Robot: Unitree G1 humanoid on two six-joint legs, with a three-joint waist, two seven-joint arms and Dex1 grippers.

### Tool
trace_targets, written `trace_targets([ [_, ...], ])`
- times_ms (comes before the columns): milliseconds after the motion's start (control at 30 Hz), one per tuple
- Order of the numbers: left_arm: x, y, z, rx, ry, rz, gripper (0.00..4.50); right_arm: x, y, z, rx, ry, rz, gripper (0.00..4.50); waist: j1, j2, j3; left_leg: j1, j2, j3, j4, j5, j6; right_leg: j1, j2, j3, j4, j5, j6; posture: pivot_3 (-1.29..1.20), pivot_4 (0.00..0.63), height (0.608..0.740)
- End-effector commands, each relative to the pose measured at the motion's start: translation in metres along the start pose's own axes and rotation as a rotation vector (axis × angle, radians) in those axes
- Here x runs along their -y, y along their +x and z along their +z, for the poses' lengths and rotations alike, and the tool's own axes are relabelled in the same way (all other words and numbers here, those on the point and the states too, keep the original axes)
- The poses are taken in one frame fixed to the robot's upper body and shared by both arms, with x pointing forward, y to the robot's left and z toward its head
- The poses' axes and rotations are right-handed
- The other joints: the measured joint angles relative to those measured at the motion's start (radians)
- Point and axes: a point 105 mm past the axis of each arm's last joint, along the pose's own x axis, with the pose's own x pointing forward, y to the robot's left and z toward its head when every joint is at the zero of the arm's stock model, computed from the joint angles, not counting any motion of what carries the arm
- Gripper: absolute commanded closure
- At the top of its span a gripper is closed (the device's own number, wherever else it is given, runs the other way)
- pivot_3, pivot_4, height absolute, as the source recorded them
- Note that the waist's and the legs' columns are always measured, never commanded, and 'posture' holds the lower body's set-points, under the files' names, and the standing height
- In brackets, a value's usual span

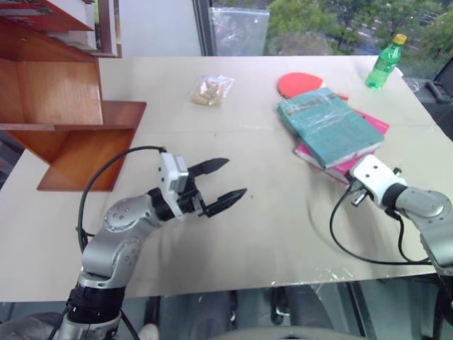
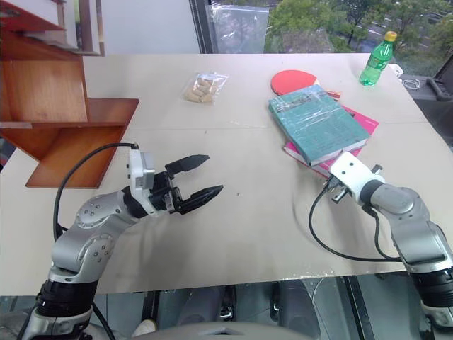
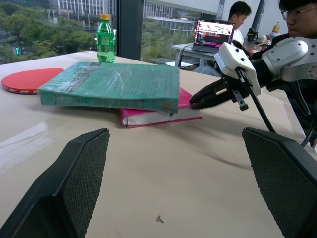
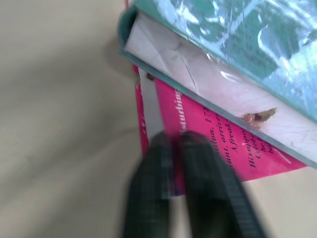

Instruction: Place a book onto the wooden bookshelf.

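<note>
book (image 1: 329, 127): teal, thick, lying flat on the pink book (image 1: 347, 167), both on the table (image 1: 248, 234) well to our right of centre; near corner overhangs the pink one.
handling: we judge it heavy and stiff; glossy wrapped cover looks slippery, so a pinch on the face alone may slide.
grip spot: we'd take the overhanging near edge, jaws over cover and under the page block, or clamp it between both arms.
right gripper (image 4: 190, 168): fingers pressed together, tips resting on the pink book's corner just below the teal one's edge; holding nothing.
left gripper (image 1: 218, 182): spread wide, empty, hovering over bare table mid-left, pointing toward the books.
bookshelf (image 1: 67, 120): reddish wood, far-left table corner, well apart from the book; lower board open and bare.
neighbours: red paddle (image 1: 297, 85) touching the stack's far side, green bottle (image 1: 386, 62) further back, snack bag (image 1: 211, 90) near centre-back.
room: wide bare table between stack and shelf; table's right edge near the stack, so we'd lift inward.
</note>
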Motion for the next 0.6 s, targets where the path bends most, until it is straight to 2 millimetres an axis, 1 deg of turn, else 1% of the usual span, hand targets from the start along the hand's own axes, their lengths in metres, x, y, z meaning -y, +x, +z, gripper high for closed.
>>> trace_targets([
  [33,0.003,-0.002,0.007,0.019,0.041,0.0,0.0,0.001,-0.001,-0.002,-0.01,-0.037,0.012,4.48,0.0,0.0,0.0,0.0,0.0,0.0,0.0,0.0,0.0,0.0,0.0,0.0,0.0,0.0,0.0,0.0,0.15,0.74],
  [133,0.003,-0.002,0.007,0.02,0.041,0.003,0.0,-0.002,-0.002,-0.002,-0.009,-0.05,0.03,4.48,0.0,0.0,0.0,0.0,0.0,0.0,0.0,0.0,0.0,0.0,0.0,0.0,0.0,0.0,0.0,0.0,0.15,0.74],
  [200,0.004,-0.002,0.007,0.021,0.04,0.006,0.0,-0.008,-0.004,0.0,0.001,-0.048,0.064,4.48,0.0,0.0,0.0,0.0,0.0,0.0,0.0,0.0,0.0,0.0,0.0,0.0,0.0,0.0,0.0,0.0,0.15,0.74],
  [300,0.003,-0.003,0.007,0.02,0.037,0.01,0.0,-0.032,-0.012,0.013,0.068,-0.054,0.195,4.48,0.001,0.0,0.0,0.0,0.0,-0.001,0.0,0.0,0.0,0.0,0.0,-0.001,0.0,0.0,0.0,0.0,0.15,0.74],
  [400,0.003,-0.003,0.006,0.019,0.035,0.012,0.0,-0.055,-0.02,0.03,0.143,-0.021,0.307,4.48,-0.001,0.0,0.0,-0.001,0.0,-0.001,0.0,0.0,0.0,0.0,0.0,-0.001,-0.001,0.0,0.0,0.0,0.15,0.74],
  [500,0.002,-0.003,0.006,0.019,0.033,0.013,0.0,-0.071,-0.024,0.042,0.192,-0.022,0.367,4.48,-0.001,0.0,0.0,-0.001,0.0,-0.001,0.0,0.0,0.0,0.0,0.0,-0.001,-0.001,0.0,0.0,0.0,0.15,0.74],
  [600,0.002,-0.004,0.006,0.015,0.031,0.009,0.0,-0.091,-0.03,0.055,0.25,-0.04,0.443,4.48,0.0,0.0,0.0,-0.001,0.0,-0.001,0.0,0.0,0.0,0.0,0.0,-0.001,0.0,0.0,0.0,0.0,0.15,0.74],
])
